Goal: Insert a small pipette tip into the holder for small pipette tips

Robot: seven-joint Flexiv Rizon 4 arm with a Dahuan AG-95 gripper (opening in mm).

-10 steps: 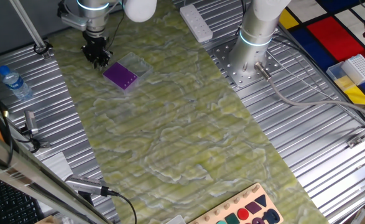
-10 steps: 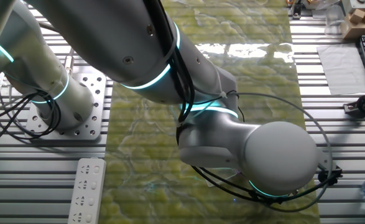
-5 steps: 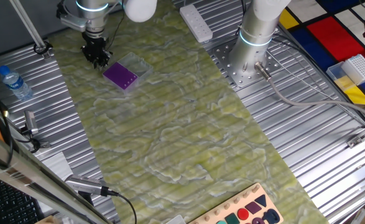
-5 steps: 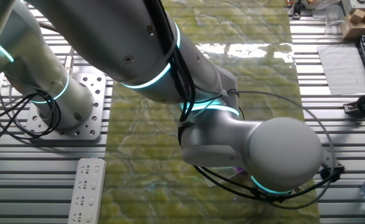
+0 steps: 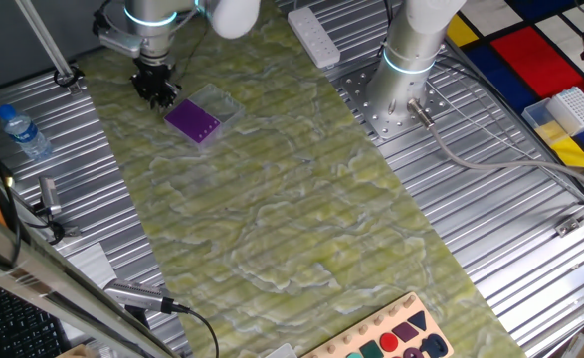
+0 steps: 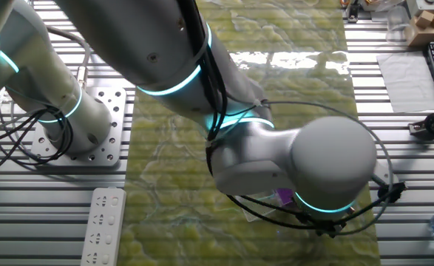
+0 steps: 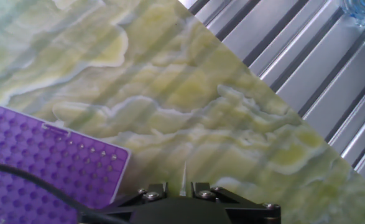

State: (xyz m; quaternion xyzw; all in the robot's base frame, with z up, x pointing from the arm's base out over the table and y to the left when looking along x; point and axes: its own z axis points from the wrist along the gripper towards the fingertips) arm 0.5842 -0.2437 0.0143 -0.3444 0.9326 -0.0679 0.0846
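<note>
The holder for small pipette tips is a flat purple square box on the green mat, with a clear cover piece beside it. In the hand view the holder lies at lower left, its top a fine grid of holes. My gripper hangs just left of the holder. In the hand view the gripper is shut on a small clear pipette tip that points out over the mat, right of the holder's edge. In the other fixed view the arm hides nearly all but a purple sliver of the holder.
A water bottle lies on the metal table at left, also at the top right of the hand view. A white power strip lies at the back. A larger white rack on a blue tray stands far right. The arm base is bolted centre-right.
The gripper stays in almost the same spot left of the holder. The upper arm links have swung slightly in both fixed views, uncovering a bit of purple in the other fixed view.
</note>
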